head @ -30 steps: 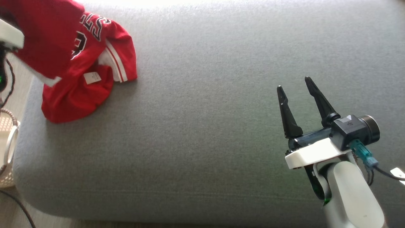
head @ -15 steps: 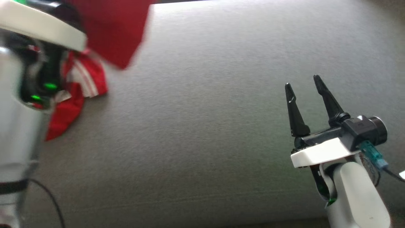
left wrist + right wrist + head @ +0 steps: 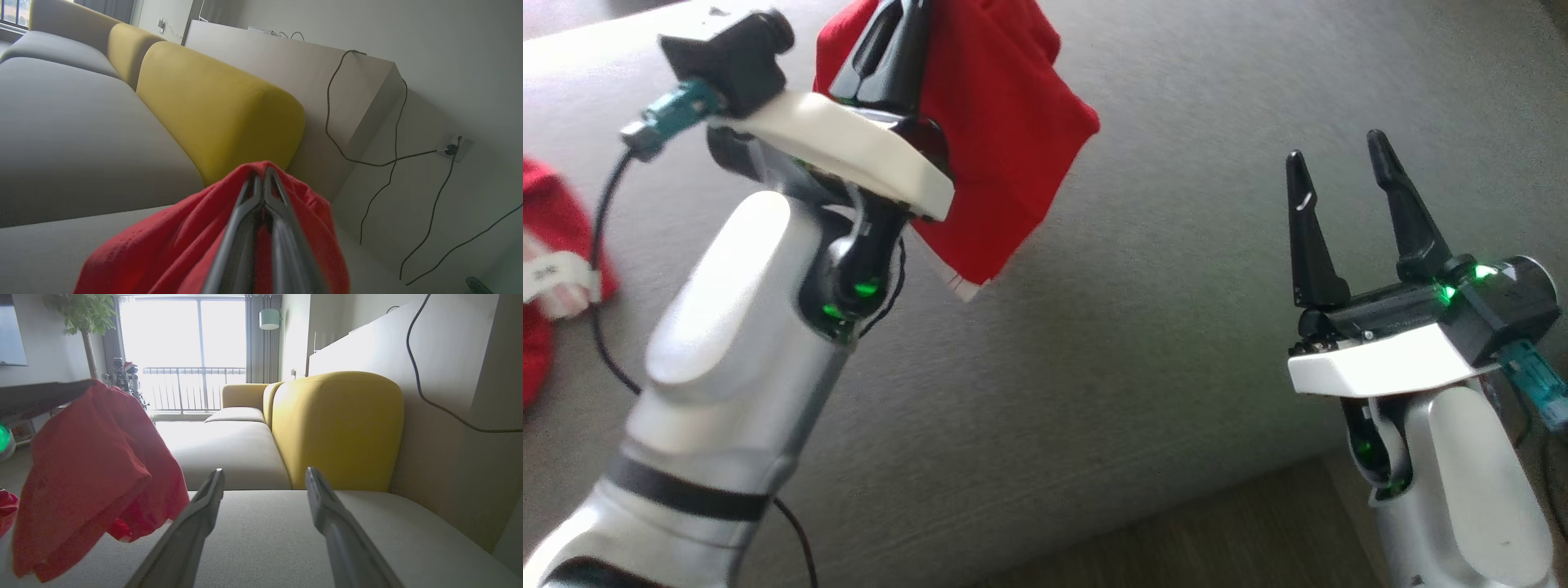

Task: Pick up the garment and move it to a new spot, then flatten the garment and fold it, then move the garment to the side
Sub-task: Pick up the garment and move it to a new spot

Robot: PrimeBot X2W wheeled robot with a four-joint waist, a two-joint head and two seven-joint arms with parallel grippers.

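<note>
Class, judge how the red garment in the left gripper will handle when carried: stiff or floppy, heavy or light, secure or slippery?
Probably floppy: the red garment hangs in loose folds from the shut left gripper. Likely light, since one narrow pinch holds it up. It may swing or slip, as only a small bunch is clamped.

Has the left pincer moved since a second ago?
Yes. The left pincer, shut on the red garment, has swung right, away from the labelled red cloth on the cushion.
</note>
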